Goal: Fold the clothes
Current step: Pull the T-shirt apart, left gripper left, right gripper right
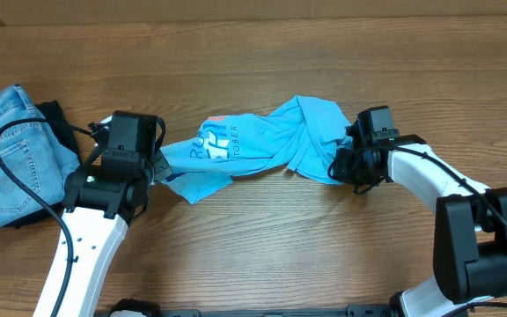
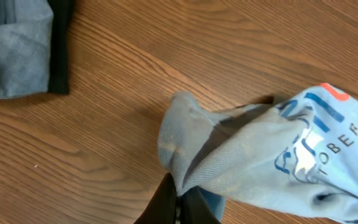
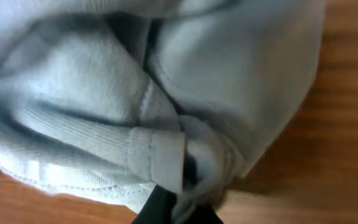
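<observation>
Jeans [image 1: 7, 158]: faded denim, crumpled, far L on wood-grain table [image 1: 262, 255].
Black garment [image 1: 55, 119]: folded, touching the denim.
L gripper [image 1: 158, 167]: jaws pressed together on T-shirt [image 1: 253, 145] corner.
T-shirt: sky-blue cotton, twisted rope-like, mid-table betw. both grippers.
R gripper [image 1: 346, 165]: pinching bunched, stitched hem.

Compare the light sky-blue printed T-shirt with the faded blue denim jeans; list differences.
The light sky-blue T-shirt carries lettering; the faded blue denim jeans show a back pocket and seams. The T-shirt lies bunched and twisted mid-table; the jeans lie far left, partly out of frame. The left gripper and right gripper each pinch an end of the T-shirt; neither touches the jeans. Only the right gripper is down at the table.
</observation>
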Motion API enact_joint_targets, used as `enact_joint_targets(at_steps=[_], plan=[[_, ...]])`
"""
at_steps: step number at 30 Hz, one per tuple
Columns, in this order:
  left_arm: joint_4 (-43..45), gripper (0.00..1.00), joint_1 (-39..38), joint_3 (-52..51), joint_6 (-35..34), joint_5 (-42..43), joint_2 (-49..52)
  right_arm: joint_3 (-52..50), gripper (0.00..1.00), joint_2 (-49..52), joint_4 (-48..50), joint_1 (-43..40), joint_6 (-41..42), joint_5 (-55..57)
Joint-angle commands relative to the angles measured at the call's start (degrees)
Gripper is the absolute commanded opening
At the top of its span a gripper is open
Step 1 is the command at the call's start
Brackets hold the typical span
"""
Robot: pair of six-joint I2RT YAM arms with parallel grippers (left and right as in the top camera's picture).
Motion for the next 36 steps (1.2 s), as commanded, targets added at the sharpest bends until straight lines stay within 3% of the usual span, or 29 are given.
enact_joint_targets(at_steps=[1, 3, 5, 6, 8, 12, 17, 20, 25, 29, 30, 33, 36], plan=[[-0.94, 0.04, 2.19, 0.63, 1.33, -4.59, -0.44, 8.52, 0.04, -6.67, -4.83, -3.21, 0.74, 0.63], [-0.98, 0.04, 3.82, 0.63, 1.33, -4.55, -0.46, 16.41, 0.04, -10.03, -7.54, -7.69, 2.89, 4.68], [-1.01, 0.04, 4.96, 0.63, 1.33, -4.31, -0.46, 24.46, 0.06, -10.69, -9.40, -14.91, 10.27, 10.29], [-1.11, 0.04, 5.03, 0.63, 1.53, -4.33, -0.46, 25.42, 0.14, -10.62, -9.38, -17.27, 10.71, 10.21], [-1.42, 0.04, 5.03, 0.63, 1.97, -4.33, -0.44, 25.31, 0.52, -9.86, -13.14, -22.99, 10.99, 8.11], [-1.62, 0.04, 5.03, 0.63, 1.99, -4.33, -0.44, 24.59, 0.57, -8.15, -21.66, -24.70, 5.05, 8.13], [-2.25, 0.04, 5.03, 0.63, 2.21, -3.91, -0.44, 20.33, 0.59, -7.67, -28.04, -24.30, 3.43, 7.67], [-2.03, 0.04, 5.03, 0.63, 2.19, -3.91, -0.44, 14.58, 0.59, -7.67, -26.91, -24.30, 3.48, 7.65], [-2.08, 0.04, 5.03, 0.63, 2.19, -3.89, -0.39, 0.92, 0.59, -7.45, -13.73, -24.09, 3.58, 0.13], [-2.08, 0.04, 5.01, 0.63, 2.19, -3.89, -0.39, -4.81, 0.57, -6.80, -6.88, -24.09, 3.78, 0.31], [-2.08, 0.04, 5.03, 0.63, 2.19, -3.89, -0.39, -5.60, 0.54, -6.80, -5.31, -24.09, 3.72, 0.11], [-2.10, 0.05, 5.01, 0.63, 2.16, -3.89, -0.39, -6.16, 0.04, -6.80, -3.58, -24.09, 3.69, 0.04], [-2.23, 0.05, 5.01, 0.63, 2.16, -3.89, -0.39, -5.31, 0.04, -7.15, -4.22, -24.11, 3.69, 0.07]])
